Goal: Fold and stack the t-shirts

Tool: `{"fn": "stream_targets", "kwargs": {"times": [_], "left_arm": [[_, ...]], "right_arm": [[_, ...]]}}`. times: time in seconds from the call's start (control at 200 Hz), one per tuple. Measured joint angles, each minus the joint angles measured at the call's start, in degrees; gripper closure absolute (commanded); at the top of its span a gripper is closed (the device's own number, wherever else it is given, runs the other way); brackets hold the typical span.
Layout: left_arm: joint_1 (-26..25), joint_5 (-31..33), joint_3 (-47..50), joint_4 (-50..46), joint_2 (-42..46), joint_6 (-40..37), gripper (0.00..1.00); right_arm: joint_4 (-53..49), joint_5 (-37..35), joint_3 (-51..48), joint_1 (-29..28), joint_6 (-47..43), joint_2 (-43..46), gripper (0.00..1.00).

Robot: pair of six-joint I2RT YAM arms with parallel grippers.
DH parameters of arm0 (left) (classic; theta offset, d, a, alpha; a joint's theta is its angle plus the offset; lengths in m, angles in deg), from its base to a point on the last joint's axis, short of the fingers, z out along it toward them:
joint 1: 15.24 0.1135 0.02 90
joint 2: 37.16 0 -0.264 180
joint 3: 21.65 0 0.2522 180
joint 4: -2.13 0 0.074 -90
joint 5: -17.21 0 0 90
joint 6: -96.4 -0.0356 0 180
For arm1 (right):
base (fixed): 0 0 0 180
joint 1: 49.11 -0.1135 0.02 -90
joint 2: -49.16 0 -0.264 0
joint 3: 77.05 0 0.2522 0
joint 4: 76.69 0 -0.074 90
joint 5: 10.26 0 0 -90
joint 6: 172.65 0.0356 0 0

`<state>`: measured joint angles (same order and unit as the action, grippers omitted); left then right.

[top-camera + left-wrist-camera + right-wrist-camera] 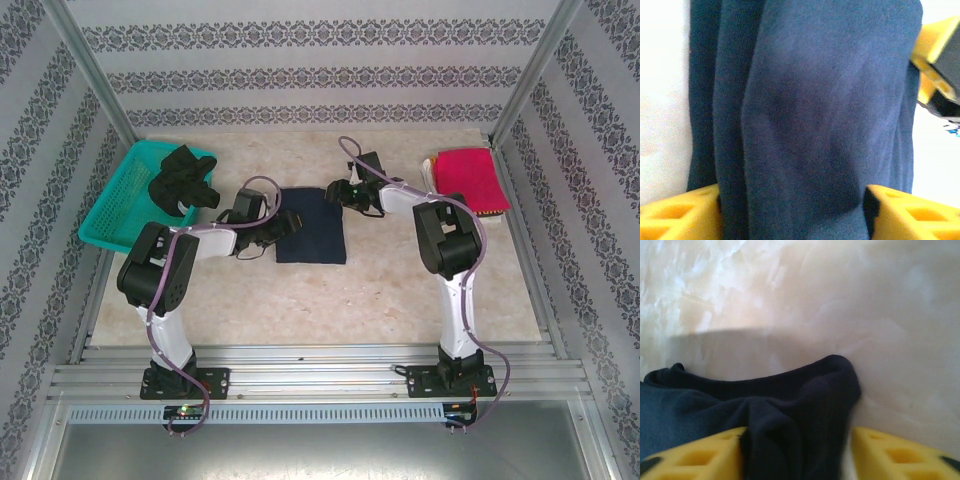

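The folded navy t-shirt (312,226) lies flat at the table's middle. My left gripper (287,222) is at its left edge. In the left wrist view the left gripper (792,202) stands open, its yellow fingers (675,215) wide apart over the navy t-shirt (830,100). My right gripper (336,193) is at the shirt's far right corner. There the right gripper (797,442) is open around a bunched navy fold (800,400), with a thin gap at the right finger (895,455). A red t-shirt (470,176) lies folded at the back right. A black t-shirt (185,178) sits crumpled in the basket.
The teal mesh basket (108,218) stands at the back left against the side wall. Patterned walls and metal posts enclose the table (400,290). The red shirt rests on other folded cloth near the right wall. Bare tabletop lies in front of the navy shirt.
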<state>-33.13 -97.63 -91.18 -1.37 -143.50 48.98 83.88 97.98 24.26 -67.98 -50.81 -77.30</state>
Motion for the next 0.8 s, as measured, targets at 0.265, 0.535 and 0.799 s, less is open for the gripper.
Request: {"fn": "stream_targets", "kwargs": {"times": [0.265,0.535,0.799], "left_arm": [[0.3,9.6,-18.3,-13.0,-3.6,-9.0,0.33],[0.7,12.9,-29.3,-21.0,-15.2,-14.5,0.72],[0.8,12.9,-29.9,-21.9,-16.7,-15.3,0.89]], "right_arm": [[1.7,-1.1,-8.2,0.0,0.0,9.1,0.3],[4.2,-1.0,-13.1,-0.2,3.1,11.4,0.3],[5.1,0.1,-17.6,-2.9,5.9,11.8,0.3]]}}
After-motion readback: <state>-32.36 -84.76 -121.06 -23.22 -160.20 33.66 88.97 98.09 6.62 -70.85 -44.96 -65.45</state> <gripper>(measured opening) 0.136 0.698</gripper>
